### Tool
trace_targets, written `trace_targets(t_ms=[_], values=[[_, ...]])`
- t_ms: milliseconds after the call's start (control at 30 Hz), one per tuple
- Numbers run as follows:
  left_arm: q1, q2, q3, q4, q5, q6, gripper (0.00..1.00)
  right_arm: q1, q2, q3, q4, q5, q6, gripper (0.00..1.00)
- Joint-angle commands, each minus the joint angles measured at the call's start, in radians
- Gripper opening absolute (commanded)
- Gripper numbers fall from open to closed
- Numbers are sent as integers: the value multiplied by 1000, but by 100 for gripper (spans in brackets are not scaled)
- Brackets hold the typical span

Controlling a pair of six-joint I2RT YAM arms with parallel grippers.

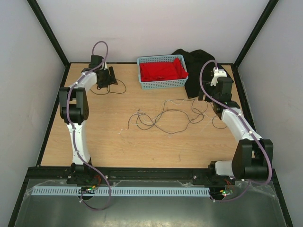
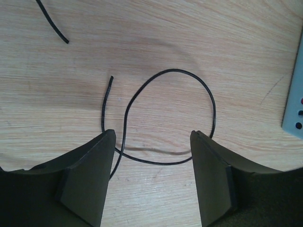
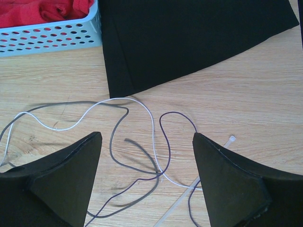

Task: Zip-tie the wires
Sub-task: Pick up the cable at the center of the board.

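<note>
The wires (image 1: 165, 116) lie in loose, tangled loops on the wooden table, mid-right. A separate thin black wire (image 1: 115, 89) curls at the far left beside my left gripper (image 1: 111, 78). In the left wrist view that black wire (image 2: 208, 94) forms a loop on the wood, and its lower arc runs between the open fingers of my left gripper (image 2: 152, 135) without being pinched. My right gripper (image 3: 147, 135) hangs open over crossing grey, white and purple wires (image 3: 163, 172). A pale zip tie (image 3: 189, 196) lies under its right finger.
A blue perforated basket (image 1: 162, 84) holding a red cloth (image 1: 161, 70) stands at the back centre. A black cloth (image 1: 196, 71) lies to its right, close ahead of the right gripper. The basket's corner (image 2: 294, 109) shows at the right edge of the left wrist view.
</note>
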Motion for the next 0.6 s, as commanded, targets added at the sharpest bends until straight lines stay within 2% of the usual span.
trace_targets(t_ms=[0, 567], values=[[4, 29, 56, -7, -29, 30, 66, -1, -14, 5, 33, 1, 3, 88], [-18, 93, 81, -14, -34, 25, 52, -1, -39, -1, 38, 13, -5, 88]])
